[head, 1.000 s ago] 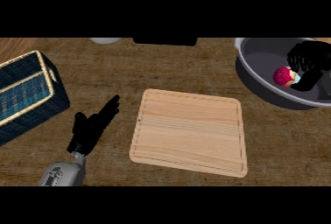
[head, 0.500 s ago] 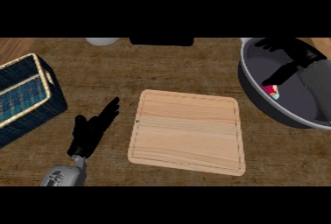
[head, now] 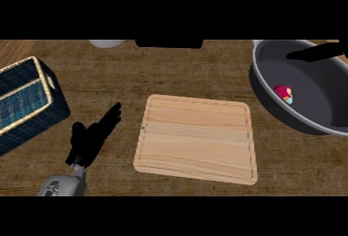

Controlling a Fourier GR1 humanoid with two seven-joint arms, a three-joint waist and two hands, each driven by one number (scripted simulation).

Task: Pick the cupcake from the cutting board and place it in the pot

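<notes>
The cupcake [head: 284, 93], pink-topped with a pale wrapper, lies inside the dark grey pot [head: 272, 108] at the right edge, apart from any hand. The pot's near rim reaches almost down to the wooden cutting board [head: 197, 138], which lies bare in the middle of the counter. Of my right hand [head: 318, 53] only straight black fingers show, stretched across the pot's far rim at the upper right and holding nothing. My left hand [head: 92, 138] rests open on the counter just left of the board, fingers pointing up and to the right.
A blue plaid basket [head: 27, 103] with a pale woven rim stands at the left edge. At the counter's far edge are a white object [head: 107, 44] and a black object [head: 168, 44], both cut off by the view.
My right hand has let go of the cupcake and pulled back up and to the right. The pot looks larger, its near rim lower in view. The left hand stayed still.
</notes>
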